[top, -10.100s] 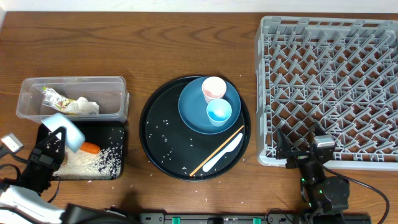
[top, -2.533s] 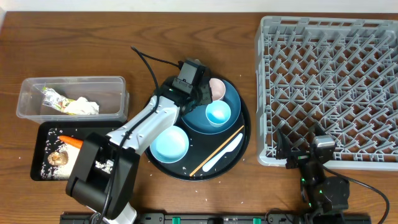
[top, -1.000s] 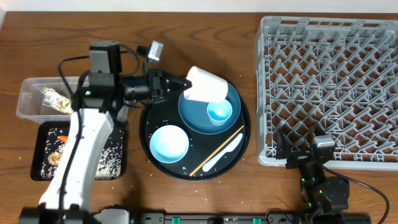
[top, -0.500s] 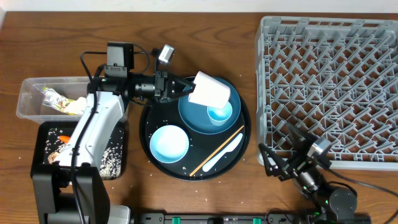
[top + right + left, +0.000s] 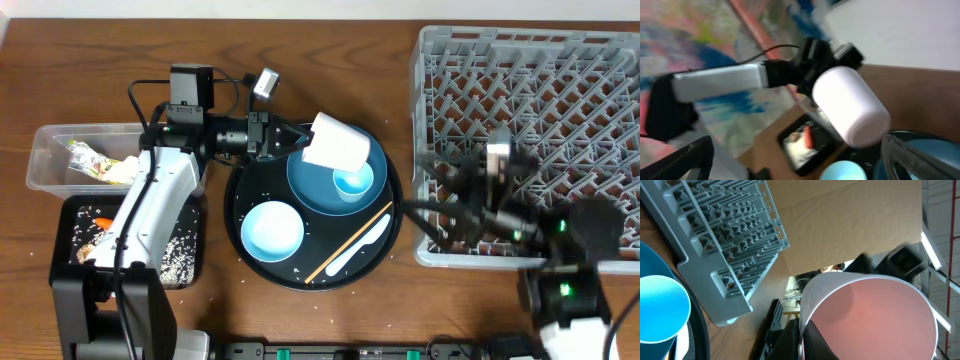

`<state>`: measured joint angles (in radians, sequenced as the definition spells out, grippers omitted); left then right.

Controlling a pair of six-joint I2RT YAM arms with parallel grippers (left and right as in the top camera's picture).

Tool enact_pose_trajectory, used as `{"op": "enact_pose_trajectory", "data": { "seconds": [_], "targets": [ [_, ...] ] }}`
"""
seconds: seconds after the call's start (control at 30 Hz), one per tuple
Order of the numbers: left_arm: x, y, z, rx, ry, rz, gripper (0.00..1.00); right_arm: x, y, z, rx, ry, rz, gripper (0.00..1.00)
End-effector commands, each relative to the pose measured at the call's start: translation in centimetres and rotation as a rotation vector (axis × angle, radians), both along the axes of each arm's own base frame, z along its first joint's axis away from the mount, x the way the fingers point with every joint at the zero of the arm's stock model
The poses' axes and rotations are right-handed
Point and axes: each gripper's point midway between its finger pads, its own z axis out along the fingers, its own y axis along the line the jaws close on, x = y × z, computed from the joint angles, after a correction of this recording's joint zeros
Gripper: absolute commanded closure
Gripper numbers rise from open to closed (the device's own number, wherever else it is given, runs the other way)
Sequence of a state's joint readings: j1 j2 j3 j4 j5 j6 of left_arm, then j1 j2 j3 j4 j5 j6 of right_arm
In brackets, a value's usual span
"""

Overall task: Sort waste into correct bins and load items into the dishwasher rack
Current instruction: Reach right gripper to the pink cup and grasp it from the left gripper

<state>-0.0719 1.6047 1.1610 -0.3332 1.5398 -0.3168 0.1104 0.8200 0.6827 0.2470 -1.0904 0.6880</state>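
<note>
The left gripper (image 5: pixel 300 140) is pinching the rim of the pale pink cup (image 5: pixel 337 145), holding it tipped on its side in the air over the large dark-blue plate (image 5: pixel 305 185), at one o'clock on the round black tray (image 5: pixel 250 178). The right gripper (image 5: pixel 432 195), blurred, is hanging with its fingers spread wide over the near left corner of the dishwasher rack (image 5: pixel 560 100), at three o'clock from the tray.

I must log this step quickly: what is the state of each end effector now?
Left end effector: closed, holding the pale pink cup.
Right end effector: open, holding nothing.
</note>
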Motion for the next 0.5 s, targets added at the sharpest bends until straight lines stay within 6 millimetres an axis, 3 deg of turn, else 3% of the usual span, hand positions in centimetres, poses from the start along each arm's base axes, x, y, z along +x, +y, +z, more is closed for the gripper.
{"op": "enact_pose_trajectory", "data": {
  "seconds": [0.0, 0.27, 0.47],
  "targets": [
    [0.1, 0.1, 0.9, -0.019, -0.021, -0.01, 0.94, 0.7, 0.7, -0.5, -0.001, 0.127, 0.135, 0.01],
    [0.2, 0.1, 1.0, -0.021, -0.047, -0.01, 0.94, 4.9, 2.1, -5.0, -0.009, 0.238, 0.183, 0.01],
    [0.2, 0.1, 1.0, -0.02, -0.048, -0.01, 0.94, 6.5, 2.8, -5.2, -0.005, 0.182, 0.145, 0.05]
  ]
}}
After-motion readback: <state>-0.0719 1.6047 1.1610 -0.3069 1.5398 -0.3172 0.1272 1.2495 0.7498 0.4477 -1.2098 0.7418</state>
